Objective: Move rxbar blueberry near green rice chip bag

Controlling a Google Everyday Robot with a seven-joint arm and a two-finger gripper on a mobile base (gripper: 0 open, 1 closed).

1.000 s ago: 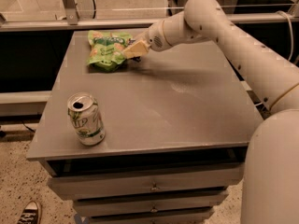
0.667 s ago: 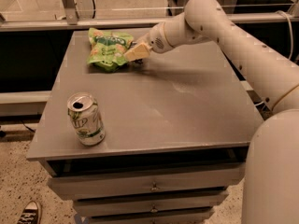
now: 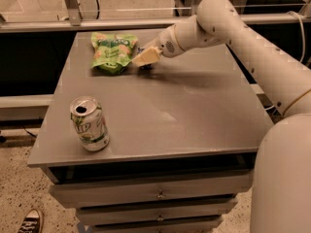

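The green rice chip bag (image 3: 112,52) lies flat at the far left of the grey table (image 3: 194,110). My gripper (image 3: 144,58) reaches in from the right and sits low over the table, right next to the bag's right edge. A small dark shape (image 3: 145,67) shows just beneath the gripper tip on the table. It may be the rxbar blueberry, but most of it is hidden by the gripper.
A green-and-white soda can (image 3: 89,124) stands upright near the front left corner of the table. My arm (image 3: 252,47) crosses the far right of the table. Drawers (image 3: 155,194) sit under the tabletop. A shoe (image 3: 32,221) is on the floor at the lower left.
The gripper has dropped slightly toward the table beside the bag. The bag and the can have not moved.
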